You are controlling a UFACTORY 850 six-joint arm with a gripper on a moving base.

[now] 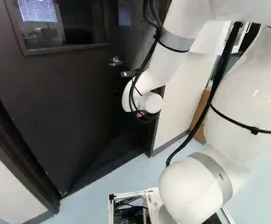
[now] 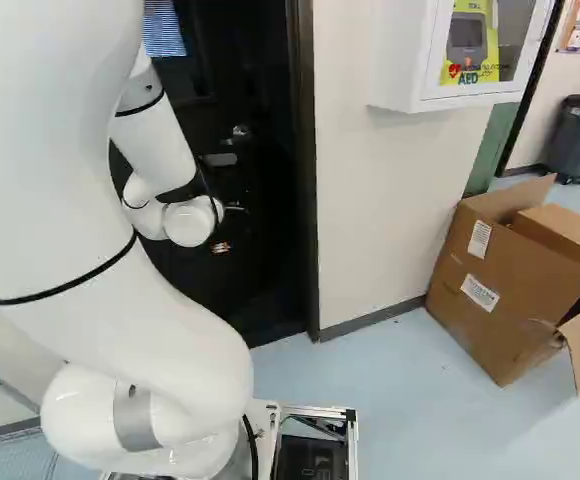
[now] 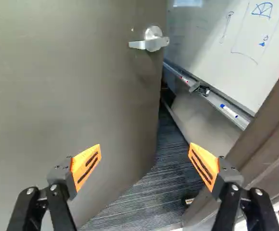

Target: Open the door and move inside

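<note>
Could snag wide-open, empty gripper (image 3: 145, 146) on door frame (image 3: 269, 130) by entering off-line, or get pinched by ajar door (image 3: 82, 96) swinging back for want of support.

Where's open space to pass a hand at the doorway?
Free: the gap over the carpet, between door and doorframe; also between the open gripper's fingers. Crowded: the whiteboard tray, holding markers.
</note>
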